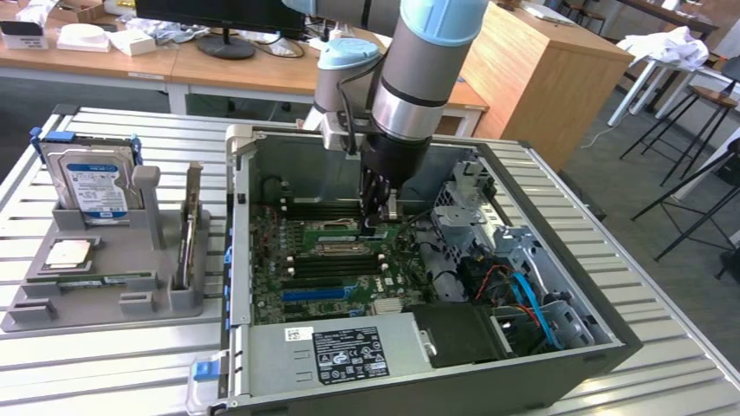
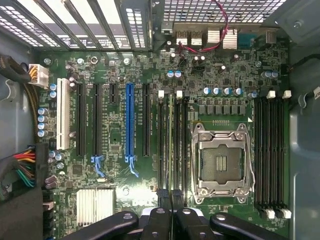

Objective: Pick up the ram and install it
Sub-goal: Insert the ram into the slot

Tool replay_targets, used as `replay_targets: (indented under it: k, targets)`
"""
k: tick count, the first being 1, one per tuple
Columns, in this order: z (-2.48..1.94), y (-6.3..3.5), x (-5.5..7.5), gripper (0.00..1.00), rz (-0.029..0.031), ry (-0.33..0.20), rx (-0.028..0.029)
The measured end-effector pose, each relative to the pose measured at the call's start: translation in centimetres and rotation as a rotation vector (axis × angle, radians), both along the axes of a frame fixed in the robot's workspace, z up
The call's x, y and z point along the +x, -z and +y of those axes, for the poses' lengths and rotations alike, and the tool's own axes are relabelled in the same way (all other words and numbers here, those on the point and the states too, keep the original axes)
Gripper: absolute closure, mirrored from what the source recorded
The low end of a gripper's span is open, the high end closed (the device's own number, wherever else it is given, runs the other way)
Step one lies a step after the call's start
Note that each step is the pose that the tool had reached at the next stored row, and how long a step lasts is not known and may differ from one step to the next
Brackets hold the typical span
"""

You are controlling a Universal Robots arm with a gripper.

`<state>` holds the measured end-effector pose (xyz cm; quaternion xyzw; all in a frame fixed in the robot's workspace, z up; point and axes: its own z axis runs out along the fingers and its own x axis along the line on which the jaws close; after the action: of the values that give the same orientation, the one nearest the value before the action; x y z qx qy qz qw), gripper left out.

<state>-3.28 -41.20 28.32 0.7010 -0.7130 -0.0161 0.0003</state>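
Install step: at the exterior view's centre, the gripper (image 1: 386, 217) pinches narrow on the ram (image 2: 170, 145), edge-on among the slots (image 2: 182, 145) beside the socket (image 2: 222, 160); seating it likely calls for a straight, even press.

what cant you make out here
- How deep the ram sits: the wrist view sees it edge-on; in the exterior view the gripper hides it.
- Power supply label text: too small, exterior view.
- Hard drive base: hidden by its tray, exterior view.
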Motion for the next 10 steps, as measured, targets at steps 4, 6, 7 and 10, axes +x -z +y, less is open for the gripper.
replay_targets:
  k: [4, 6, 7, 10]
  targets:
    - [0.00, 0.22, 0.00, 0.89, 0.0000, 0.000, 0.0000]
    - [0.00, 0.32, 0.00, 0.89, 0.0000, 0.000, 0.0001]
    - [0.00, 0.36, 0.00, 0.89, 0.0000, 0.000, -0.0001]
    - [0.00, 0.50, 0.00, 0.89, 0.0000, 0.000, 0.0000]
